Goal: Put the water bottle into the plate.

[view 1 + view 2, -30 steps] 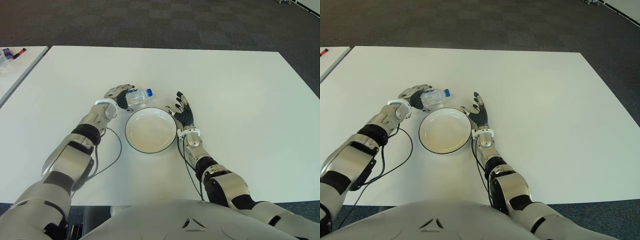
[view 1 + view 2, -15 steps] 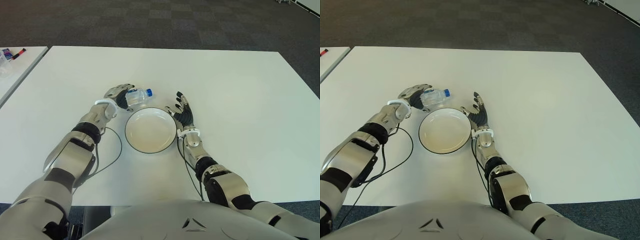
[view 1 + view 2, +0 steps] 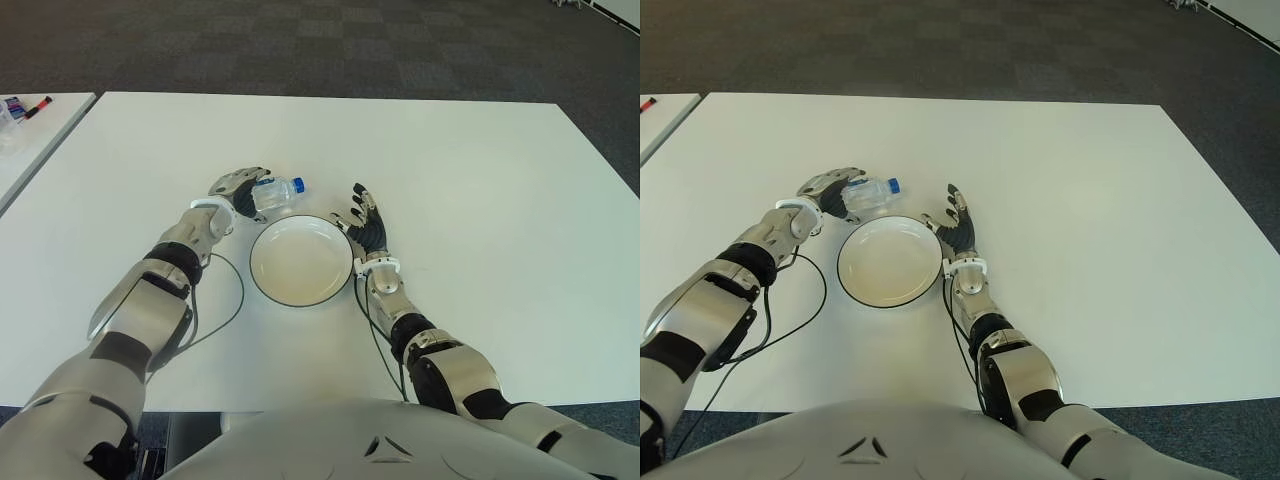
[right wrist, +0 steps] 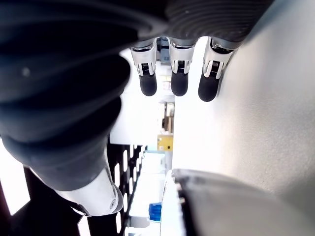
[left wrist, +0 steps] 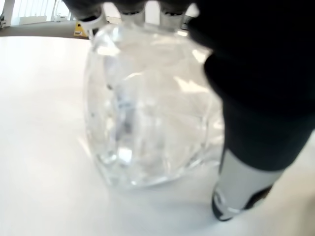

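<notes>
A small clear water bottle (image 3: pixel 277 193) with a blue cap lies on its side on the white table (image 3: pixel 470 170), just beyond the rim of the white plate (image 3: pixel 301 261). My left hand (image 3: pixel 237 192) is open around the bottle's base end, and in the left wrist view the bottle (image 5: pixel 147 108) fills the space under the fingers (image 5: pixel 256 108). My right hand (image 3: pixel 362 219) is beside the plate on its right, fingers spread and holding nothing. The plate has nothing in it.
A second white table (image 3: pixel 30 135) shows at the far left, with markers (image 3: pixel 28 106) on it. A black cable (image 3: pixel 222 300) loops over the table left of the plate. Dark carpet lies beyond the far edge.
</notes>
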Available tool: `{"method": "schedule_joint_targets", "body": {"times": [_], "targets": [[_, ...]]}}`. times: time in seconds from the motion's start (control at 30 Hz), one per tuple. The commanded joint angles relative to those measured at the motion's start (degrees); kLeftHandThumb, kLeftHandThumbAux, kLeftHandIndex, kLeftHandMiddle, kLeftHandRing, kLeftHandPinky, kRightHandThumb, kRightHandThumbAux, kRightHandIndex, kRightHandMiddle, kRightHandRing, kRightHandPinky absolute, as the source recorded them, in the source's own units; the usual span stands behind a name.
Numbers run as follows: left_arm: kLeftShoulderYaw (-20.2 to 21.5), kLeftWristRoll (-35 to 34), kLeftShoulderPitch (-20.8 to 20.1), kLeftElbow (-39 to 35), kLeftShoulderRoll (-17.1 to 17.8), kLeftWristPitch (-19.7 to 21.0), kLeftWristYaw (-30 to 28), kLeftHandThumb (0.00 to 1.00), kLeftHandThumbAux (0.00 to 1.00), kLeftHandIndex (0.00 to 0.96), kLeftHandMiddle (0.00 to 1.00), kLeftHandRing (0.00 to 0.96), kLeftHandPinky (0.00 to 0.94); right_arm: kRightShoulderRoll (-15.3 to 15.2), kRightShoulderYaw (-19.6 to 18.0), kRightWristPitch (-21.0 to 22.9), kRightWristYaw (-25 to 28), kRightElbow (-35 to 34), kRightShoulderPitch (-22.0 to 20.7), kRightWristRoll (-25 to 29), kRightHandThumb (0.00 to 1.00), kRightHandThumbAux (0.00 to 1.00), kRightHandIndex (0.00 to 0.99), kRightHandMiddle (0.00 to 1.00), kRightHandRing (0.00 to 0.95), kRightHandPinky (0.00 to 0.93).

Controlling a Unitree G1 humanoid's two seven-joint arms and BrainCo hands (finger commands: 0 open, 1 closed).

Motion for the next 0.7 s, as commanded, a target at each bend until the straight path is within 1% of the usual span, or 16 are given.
{"method": "schedule_joint_targets", "body": {"times": [0.03,0.17,0.4,0.7], "targets": [[-2.7,1.7,2.0,3.5,-2.2,1.5,-1.7,0.0,0.908,0.0,0.0,0.0,0.057,8.0,-0.1,4.0,0.4,3.4,0.4,0.2,0.04,0.851,0.058,0.058,0.071,0.12],[-4.5,3.1,0.9,4.8,-2.6,2.5,-2.3,0.0,0.906,0.0,0.0,0.0,0.045,8.0,-0.1,4.1,0.5,3.5,0.3,0.2,0.04,0.855,0.058,0.057,0.07,0.12],[-8.9,6.0,-0.6,6.9,-3.3,3.8,-2.1,0.0,0.91,0.0,0.0,0.0,0.036,8.1,-0.2,4.1,0.4,3.8,0.1,0.3,0.032,0.87,0.057,0.052,0.067,0.117],[-15.7,11.2,-1.6,8.1,-3.2,3.6,-2.4,0.0,0.923,0.0,0.0,0.0,0.041,8.2,-0.2,4.0,0.6,3.8,0.1,0.4,0.011,0.888,0.056,0.049,0.066,0.123]]}}
